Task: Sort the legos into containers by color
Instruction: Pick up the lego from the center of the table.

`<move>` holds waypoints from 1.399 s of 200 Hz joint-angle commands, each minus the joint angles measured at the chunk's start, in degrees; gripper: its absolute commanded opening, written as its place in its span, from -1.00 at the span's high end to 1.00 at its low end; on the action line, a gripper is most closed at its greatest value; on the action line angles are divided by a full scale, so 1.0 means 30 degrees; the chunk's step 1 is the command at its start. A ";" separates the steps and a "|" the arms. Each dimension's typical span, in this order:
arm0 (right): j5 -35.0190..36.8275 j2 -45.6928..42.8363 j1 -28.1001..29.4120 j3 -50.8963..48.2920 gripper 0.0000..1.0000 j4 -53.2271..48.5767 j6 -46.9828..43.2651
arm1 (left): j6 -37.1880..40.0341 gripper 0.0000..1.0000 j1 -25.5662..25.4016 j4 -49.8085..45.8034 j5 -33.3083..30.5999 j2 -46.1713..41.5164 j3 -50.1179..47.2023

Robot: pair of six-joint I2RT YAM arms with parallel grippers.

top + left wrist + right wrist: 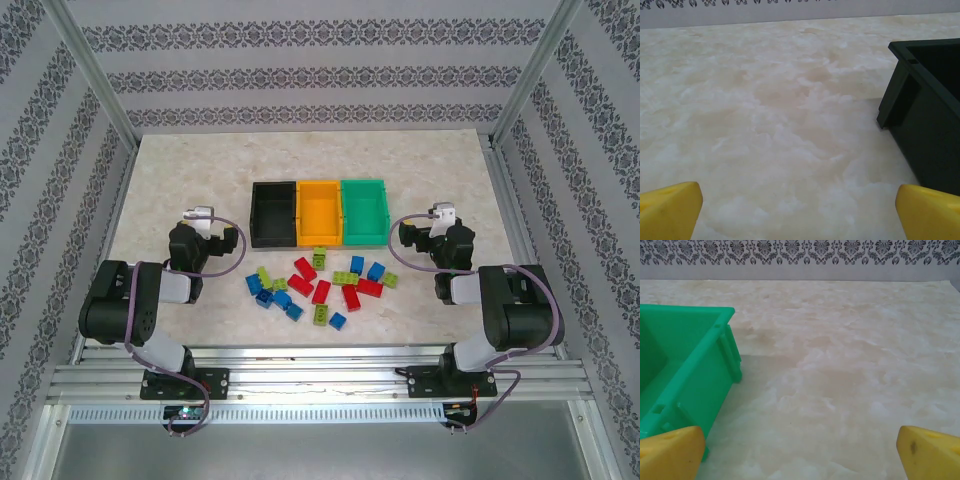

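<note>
At the left of the surface, the left pincer is held spread and empty by the black container; the legos lie unsorted in the middle (just near of the containers); the right pincer is spread too. Sorting is judged unstarted: one lego must be reached for.

left tool and right tool wide open, empty

Red, blue, lime legos lie scattered before the black bin, orange bin and green bin.
</note>
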 commanded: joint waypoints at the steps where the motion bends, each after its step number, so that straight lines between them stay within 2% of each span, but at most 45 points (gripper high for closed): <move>1: -0.0549 0.0135 -0.0166 0.0425 -0.97 0.0390 -0.0031 | 0.0314 -0.99 0.0012 0.0576 0.0254 0.0099 -0.0083; 261: -0.0514 0.0137 -0.0166 0.0455 -0.97 0.0364 -0.0038 | 0.0286 -0.99 0.0012 0.0576 0.0250 0.0065 -0.0076; 280: 0.0382 0.0139 -0.0165 0.0600 -0.97 0.0110 0.0233 | 0.0289 -0.99 0.0012 0.0554 0.0254 0.0065 -0.0080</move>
